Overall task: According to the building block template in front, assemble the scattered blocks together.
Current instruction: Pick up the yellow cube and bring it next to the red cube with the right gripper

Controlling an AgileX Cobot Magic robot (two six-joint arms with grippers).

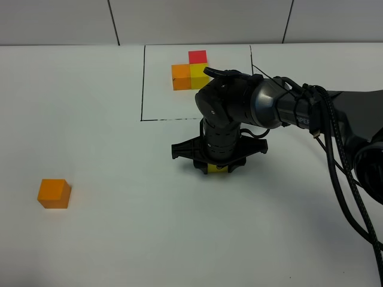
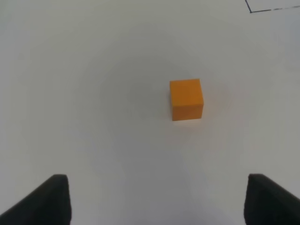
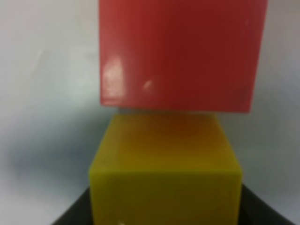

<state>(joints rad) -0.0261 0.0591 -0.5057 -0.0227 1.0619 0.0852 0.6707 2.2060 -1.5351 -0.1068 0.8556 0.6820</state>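
Observation:
The template at the back of the exterior high view is an orange block (image 1: 181,76), a yellow block (image 1: 198,76) and a red block (image 1: 197,56) joined together. My right gripper (image 1: 216,164) points down at the table's middle, shut on a loose yellow block (image 1: 216,170). In the right wrist view that yellow block (image 3: 164,173) sits between the fingers (image 3: 70,215) and touches a red block (image 3: 180,54) beyond it. The arm hides this red block in the exterior view. A loose orange block (image 1: 54,193) lies far left. My left gripper (image 2: 157,201) is open well short of it (image 2: 186,99).
A black-lined rectangle (image 1: 143,89) on the white table frames the template. The right arm's cables (image 1: 341,173) hang at the right side. The left arm is out of the exterior view.

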